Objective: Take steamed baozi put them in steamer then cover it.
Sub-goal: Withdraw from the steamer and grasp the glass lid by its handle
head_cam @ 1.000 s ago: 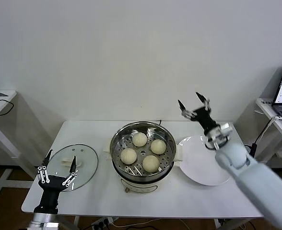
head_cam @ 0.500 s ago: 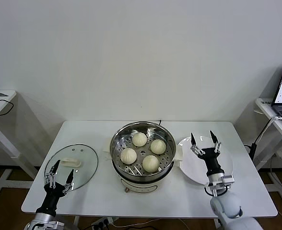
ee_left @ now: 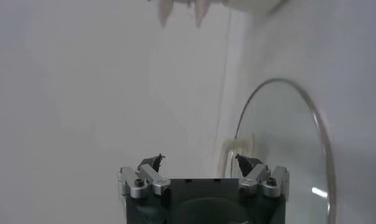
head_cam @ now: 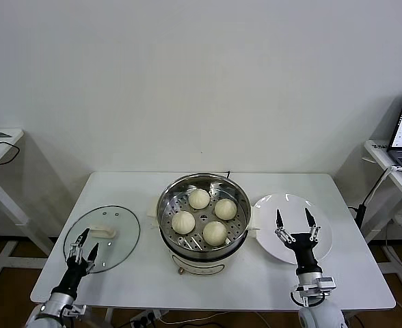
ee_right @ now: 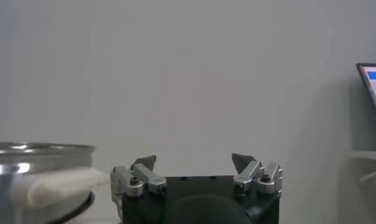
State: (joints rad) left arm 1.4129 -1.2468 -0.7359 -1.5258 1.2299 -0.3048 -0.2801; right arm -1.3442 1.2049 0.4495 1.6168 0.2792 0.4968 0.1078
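Steel steamer unmarked, four steamed baozi inside, no writing legible

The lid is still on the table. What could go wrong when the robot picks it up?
The glass lid lies flat, so the open left gripper might slip off its small white handle. Lowered crooked onto the steamer, it could squash the buns.

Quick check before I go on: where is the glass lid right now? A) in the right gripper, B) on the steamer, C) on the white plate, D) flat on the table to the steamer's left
D: the glass lid lies flat on the table left of the steamer, whose four baozi sit uncovered.
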